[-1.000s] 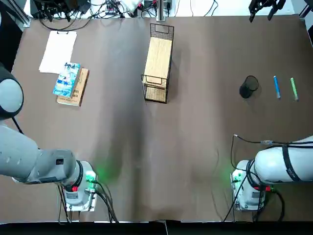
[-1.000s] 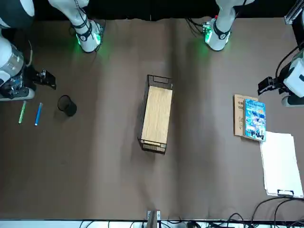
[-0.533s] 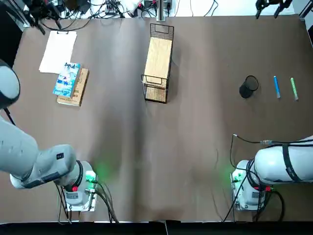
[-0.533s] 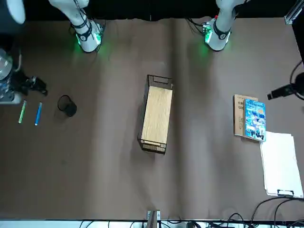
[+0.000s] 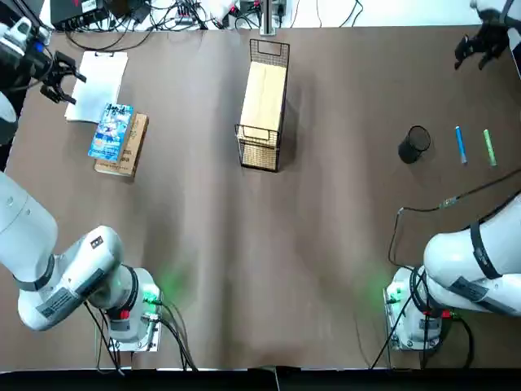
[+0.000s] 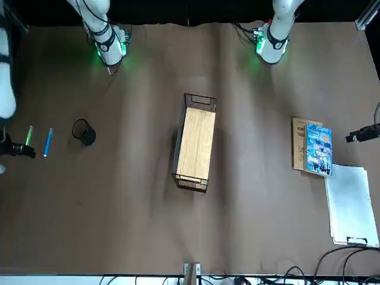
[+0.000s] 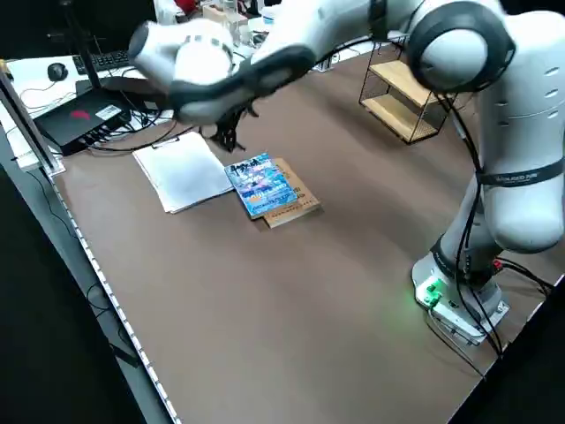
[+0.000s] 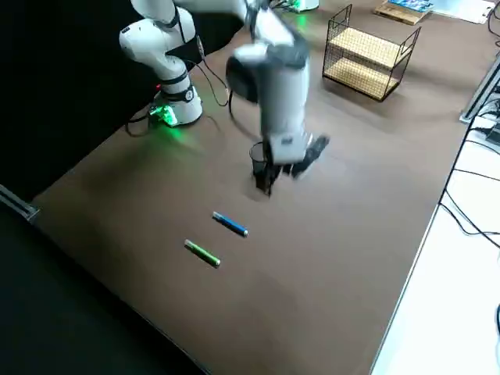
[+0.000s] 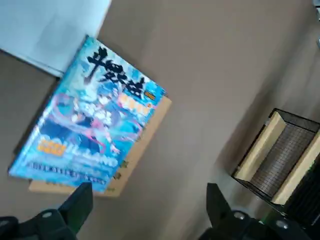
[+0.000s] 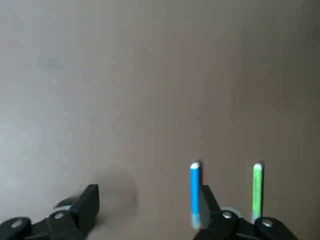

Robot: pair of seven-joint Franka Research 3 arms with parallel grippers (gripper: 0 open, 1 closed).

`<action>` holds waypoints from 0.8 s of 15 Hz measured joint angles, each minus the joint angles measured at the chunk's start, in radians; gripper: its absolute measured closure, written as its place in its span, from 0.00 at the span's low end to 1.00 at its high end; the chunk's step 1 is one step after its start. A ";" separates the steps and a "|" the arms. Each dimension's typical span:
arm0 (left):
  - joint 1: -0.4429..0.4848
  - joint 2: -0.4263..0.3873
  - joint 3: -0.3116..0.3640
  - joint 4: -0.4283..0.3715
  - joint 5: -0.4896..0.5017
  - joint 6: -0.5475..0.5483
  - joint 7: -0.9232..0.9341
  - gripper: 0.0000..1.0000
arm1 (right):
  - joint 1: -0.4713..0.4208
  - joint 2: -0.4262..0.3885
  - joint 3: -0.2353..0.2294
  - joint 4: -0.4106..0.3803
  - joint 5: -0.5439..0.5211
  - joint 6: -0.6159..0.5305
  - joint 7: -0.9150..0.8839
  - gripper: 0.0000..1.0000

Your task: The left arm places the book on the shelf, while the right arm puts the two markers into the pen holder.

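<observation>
While the pen holder (image 5: 415, 144) is standing on the brown desk (image 5: 326, 204) with nothing seen inside it, the blue marker (image 5: 460, 145) and the green marker (image 5: 489, 148) are lying side by side just to its right. The shelf (image 5: 264, 104) is sitting mid-desk, its plank top bare. The book (image 5: 111, 131) is resting on a tan book (image 5: 127, 149), beside a white sheet (image 5: 97, 84); its large cover title is legible. The left tool (image 5: 55, 77) is hovering released and empty near the book's far side. The right tool (image 5: 479, 45) is hanging released, holding nothing, beyond the markers at the far right corner
</observation>
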 joint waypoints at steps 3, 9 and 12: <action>0.010 0.102 0.000 0.003 -0.065 0.037 0.072 0.00 | -0.054 0.119 0.001 0.002 -0.006 0.118 -0.027 0.16; 0.058 0.205 0.000 0.016 -0.085 0.183 0.194 0.00 | -0.136 0.229 0.001 0.002 -0.007 0.144 -0.058 0.40; 0.069 0.241 0.000 0.017 -0.124 0.214 0.217 0.00 | -0.142 0.236 0.001 -0.012 -0.007 0.137 -0.058 0.42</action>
